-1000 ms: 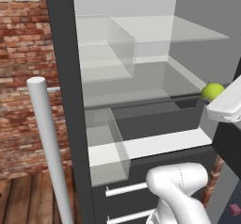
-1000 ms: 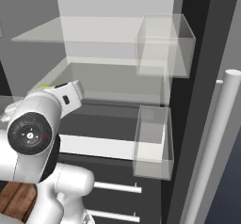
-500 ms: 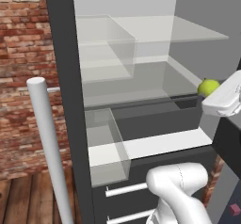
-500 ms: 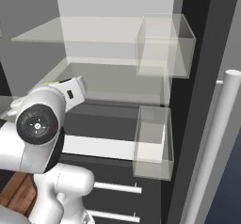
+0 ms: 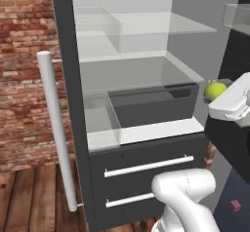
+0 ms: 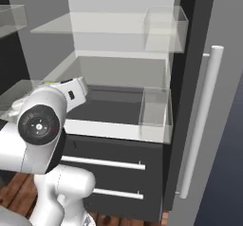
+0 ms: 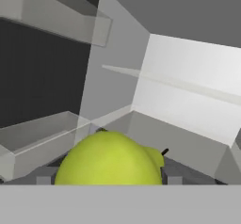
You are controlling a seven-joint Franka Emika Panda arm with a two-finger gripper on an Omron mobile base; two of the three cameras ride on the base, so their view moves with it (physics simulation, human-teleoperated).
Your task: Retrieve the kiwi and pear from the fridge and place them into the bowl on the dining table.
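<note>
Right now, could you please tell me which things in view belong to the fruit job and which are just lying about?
Job:
- bright yellow-green round pear
- tall dark grey fridge, door open
- gripper, fingertips either side of the pear

Lying about:
- small pink cube on the floor
- red brick wall

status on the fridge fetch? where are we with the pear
Done: the fridge stands open and the arm has reached in. In hand: the pear sits right in front of the gripper, between the fingertips; whether the jaws have clamped it or only bracket it I can't tell. In the left base view the pear is by the hand at the shelf edge. Left: carrying it to the bowl, then the kiwi.
</note>
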